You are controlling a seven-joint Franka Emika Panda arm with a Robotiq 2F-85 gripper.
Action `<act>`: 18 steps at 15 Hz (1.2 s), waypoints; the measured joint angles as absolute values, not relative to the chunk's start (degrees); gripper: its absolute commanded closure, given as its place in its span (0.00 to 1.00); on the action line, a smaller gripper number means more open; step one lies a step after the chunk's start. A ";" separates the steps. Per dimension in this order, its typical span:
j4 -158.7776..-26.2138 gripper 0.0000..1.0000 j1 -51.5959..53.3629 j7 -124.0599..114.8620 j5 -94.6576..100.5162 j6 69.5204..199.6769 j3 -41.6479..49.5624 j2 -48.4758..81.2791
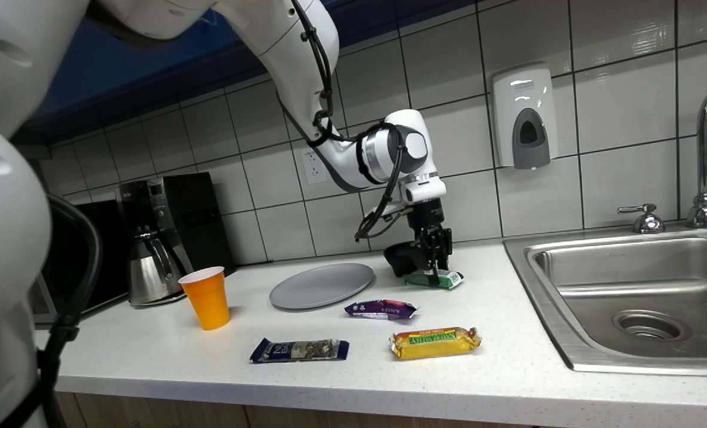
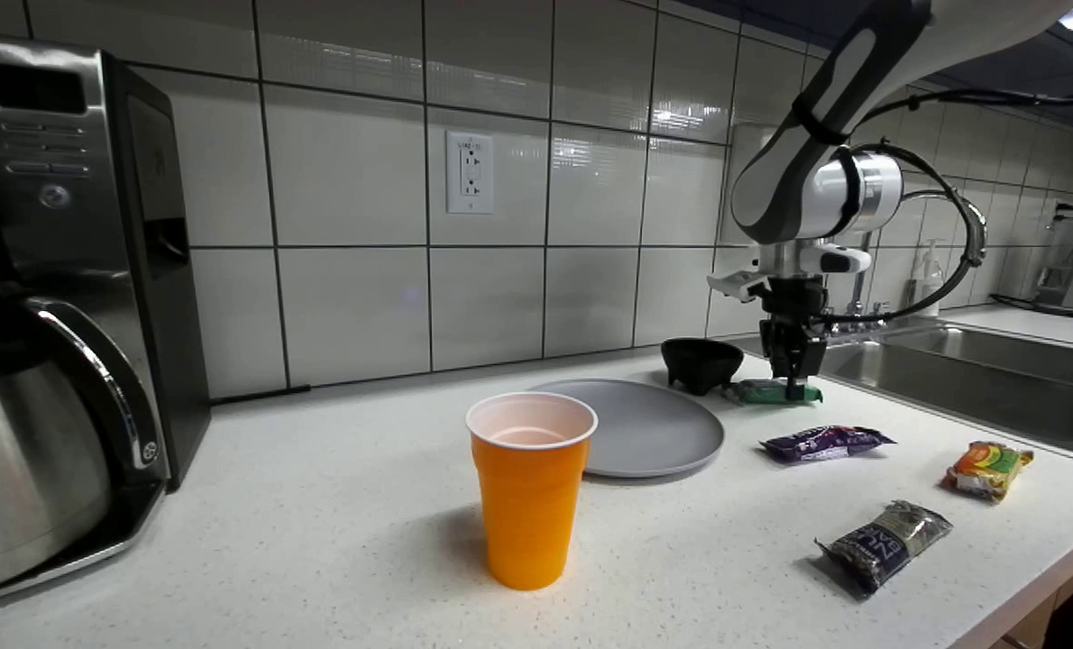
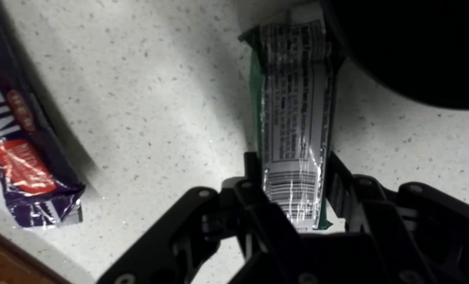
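My gripper (image 1: 435, 277) points down at the counter near the wall. In the wrist view its two fingers (image 3: 290, 163) press against both long sides of a green-wrapped bar (image 3: 293, 98), near its barcode end. The bar's pale printed back faces up, and it appears to lie on the counter. The bar also shows in both exterior views (image 1: 451, 279) (image 2: 757, 392). A black bowl (image 1: 402, 258) with short feet (image 2: 701, 362) stands close beside the bar and the fingers. A purple bar (image 1: 380, 309) lies in front of the gripper, apart from it; it also shows in the wrist view (image 3: 25, 157).
A grey plate (image 1: 324, 285) lies beside the bowl. An orange cup (image 2: 529, 514) stands upright past the plate. A yellow wrapped bar (image 1: 436, 343) and a dark nut bar (image 1: 300, 351) lie near the front edge. A sink (image 1: 543, 309) and a coffee maker (image 1: 169, 226) flank these.
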State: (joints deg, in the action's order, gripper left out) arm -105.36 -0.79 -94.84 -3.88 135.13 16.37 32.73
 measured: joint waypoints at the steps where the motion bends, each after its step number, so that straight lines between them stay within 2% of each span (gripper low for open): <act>1: -105.52 0.83 -0.79 -94.84 -3.60 135.14 16.62 32.31; 10: -110.81 0.83 -0.30 -94.75 0.27 135.22 16.71 24.14; 18: -114.16 0.83 1.28 -94.03 1.57 135.22 12.56 20.27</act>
State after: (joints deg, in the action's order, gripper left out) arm -114.16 1.28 -94.03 1.57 135.22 12.56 20.27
